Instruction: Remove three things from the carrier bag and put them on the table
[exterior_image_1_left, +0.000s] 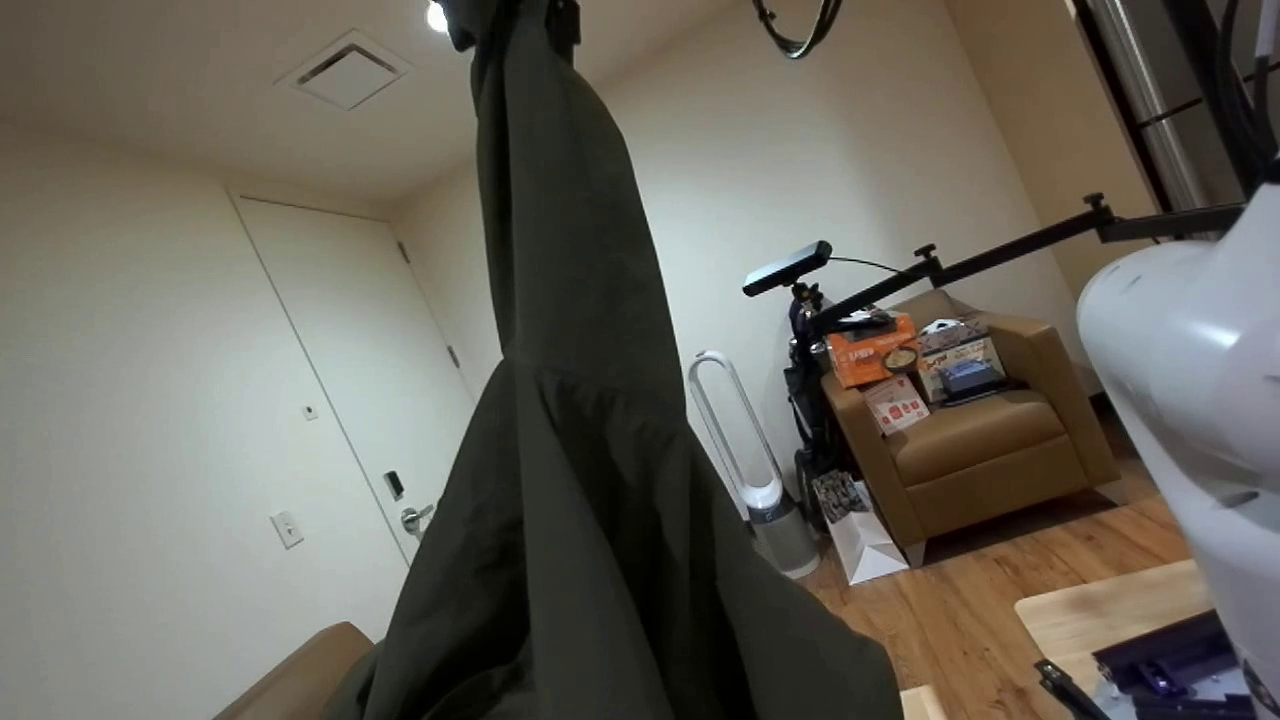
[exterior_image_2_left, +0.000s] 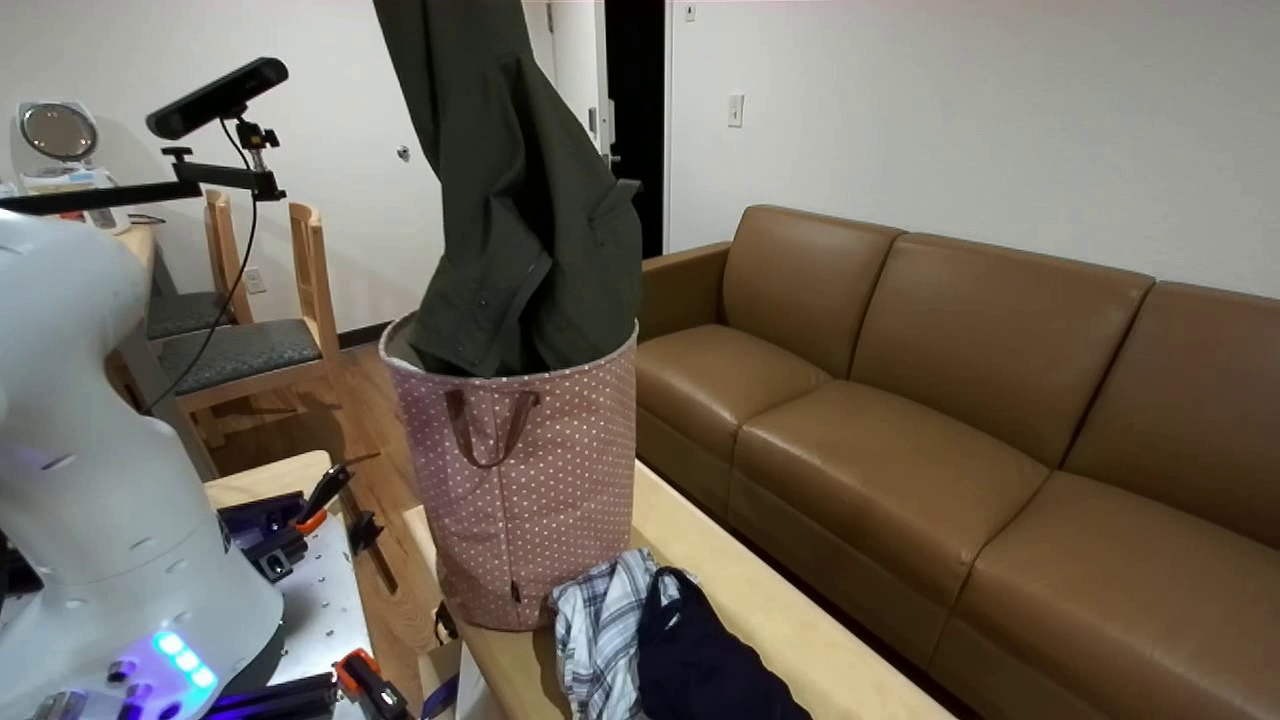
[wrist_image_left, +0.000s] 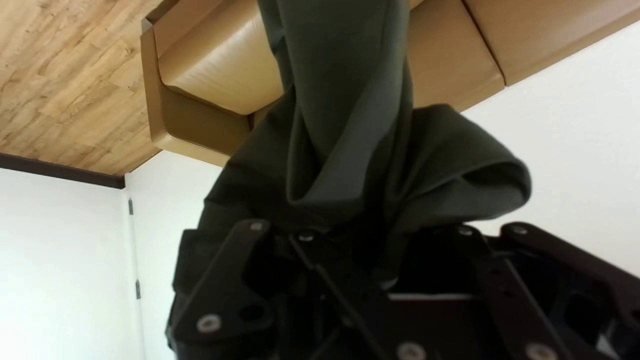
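Nearest the camera in the wrist view are my own fingers (wrist_image_left: 220, 295), closed narrow on a gathered fold of the dark green garment (wrist_image_left: 345, 125); their tips are hidden by cloth. The garment hangs from them. In an exterior view its lower end sits inside the mouth of the fabric bag (exterior_image_2_left: 560, 500), not yet clear of the rim.

Handling, as I assess it: soft, limp, probably light for its length, not fragile, unlikely to slip. The bunched fold at the top is a sound place to hold. The trailing end could catch the rim and drag the bag over; a straight upward lift looks advisable.

Containers: the fabric bag, pink with white dots, stands upright on the worktop (exterior_image_2_left: 745, 585). Any contents below the garment are hidden from me. At its foot lie a plaid cloth (exterior_image_2_left: 605, 630) and a navy garment (exterior_image_2_left: 700, 655), touching each other. With those two out, I judge mine to be the third item.
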